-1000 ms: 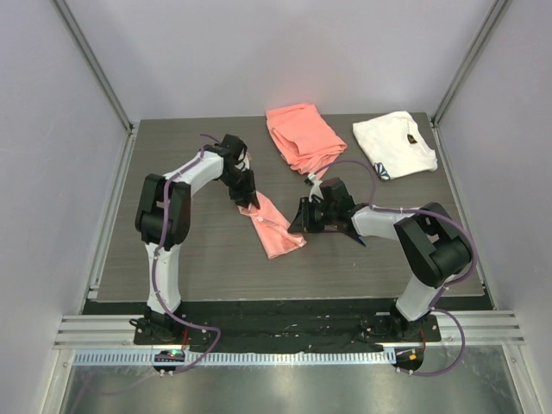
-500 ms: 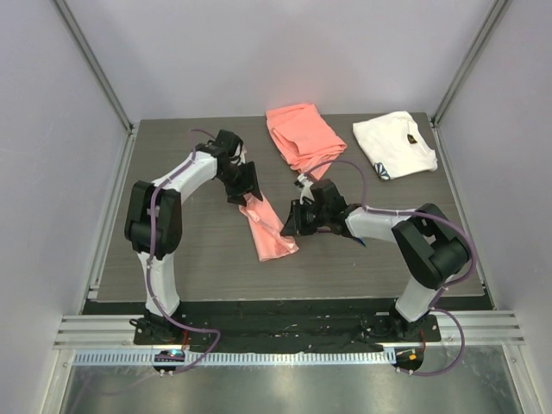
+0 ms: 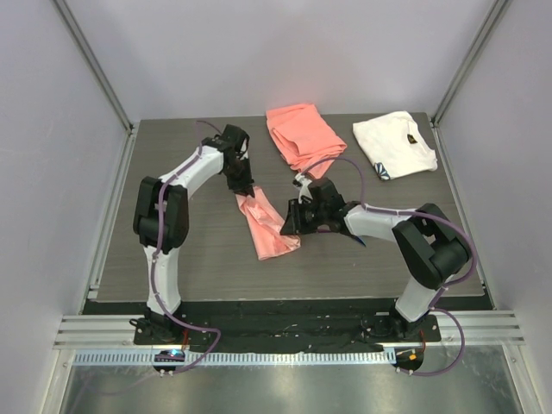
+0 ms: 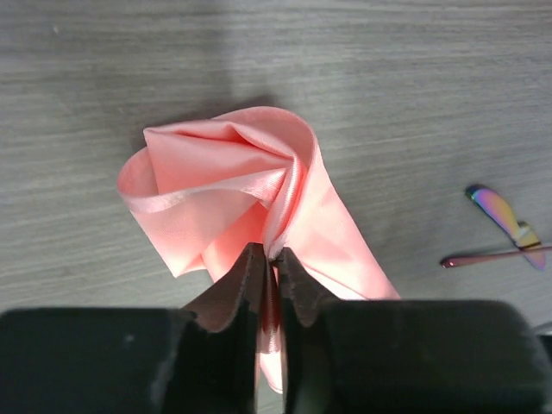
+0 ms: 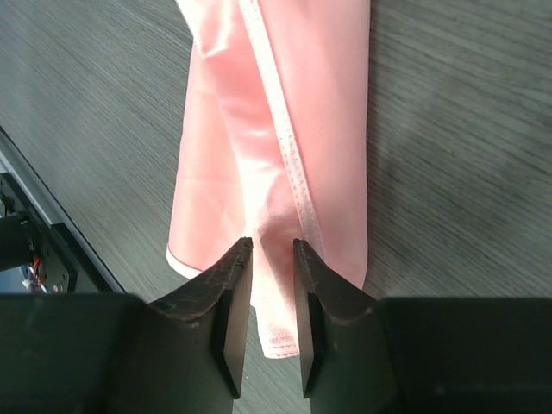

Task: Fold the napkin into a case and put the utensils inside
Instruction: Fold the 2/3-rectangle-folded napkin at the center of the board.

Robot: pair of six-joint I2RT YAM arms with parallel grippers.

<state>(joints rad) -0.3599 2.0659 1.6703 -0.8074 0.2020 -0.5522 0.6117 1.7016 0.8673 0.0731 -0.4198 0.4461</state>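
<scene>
Left gripper point(image 4: 270, 259) pinches a raised fold of the napkin point(image 4: 216, 190) tight; right gripper point(image 5: 271, 252) stands narrowly parted astride its hem.

No text, label, brand, number or sign can be read in any view.

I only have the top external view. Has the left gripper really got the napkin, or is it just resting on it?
Observer: The left wrist view shows the left gripper shut on a fold of the napkin, whose end curls into a loop.
Operator: And the right?
Observer: The right gripper shows a narrow gap with napkin cloth in it. I cannot tell whether it is pinched.
Operator: Where are the utensils?
Observer: The utensils lie together on the table, apart from the napkin.
</scene>
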